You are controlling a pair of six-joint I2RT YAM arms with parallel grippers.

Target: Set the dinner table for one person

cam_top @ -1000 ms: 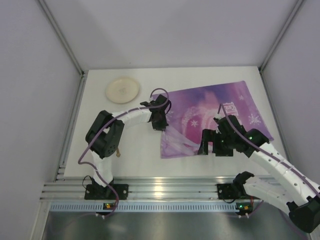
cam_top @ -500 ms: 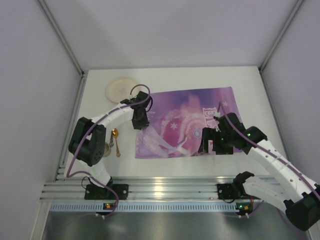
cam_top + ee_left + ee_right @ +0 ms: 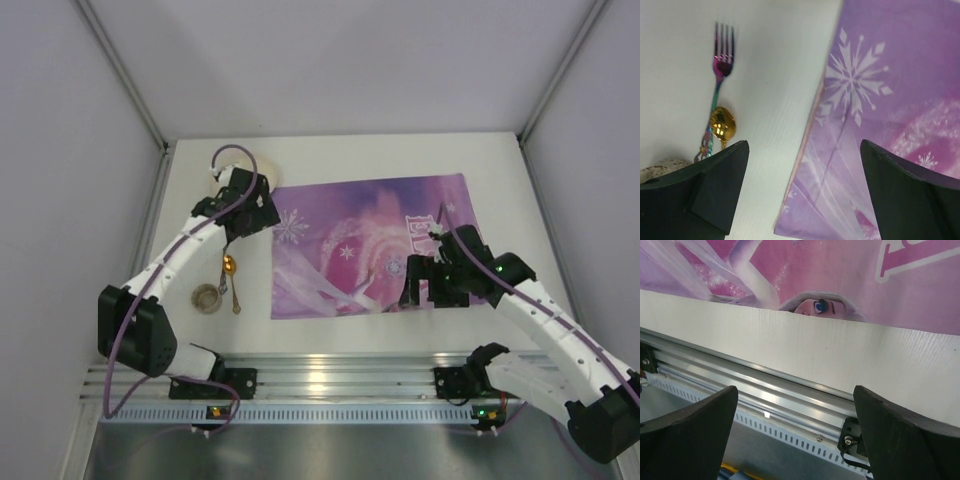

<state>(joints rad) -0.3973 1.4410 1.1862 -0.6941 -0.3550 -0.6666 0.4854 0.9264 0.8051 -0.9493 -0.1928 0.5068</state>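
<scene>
Bench (image 3: 400, 155) under both arms, partly set.
Showed placemat (image 3: 370, 245) flat along near edge, with fork (image 3: 722, 60), spoon (image 3: 721, 122) and cup (image 3: 207, 298) unplaced by left edge; held left end effector (image 3: 802, 185) and right end effector (image 3: 795, 430) apart, empty.

Left arm (image 3: 175, 250): slim white link shells, bulky black joint housings, big black elbow block (image 3: 135, 328). Right arm (image 3: 545, 315): same white-and-black build, small green light (image 3: 497, 275) near the wrist. Thin purple cable (image 3: 228, 152) strung along the outside of each arm, looped free above the left wrist, also trailing down the right forearm. Squat black bases (image 3: 210, 382), one per arm. Left gripper (image 3: 243, 215): all black, boxy. Right gripper (image 3: 422, 292): all black, two blocky prongs. Close up, left fingers (image 3: 715, 185): matte black, wedge-shaped, flat faces, chamfered edges. Right fingers (image 3: 685, 440): same matte black wedges, slightly dusty sheen.
</scene>
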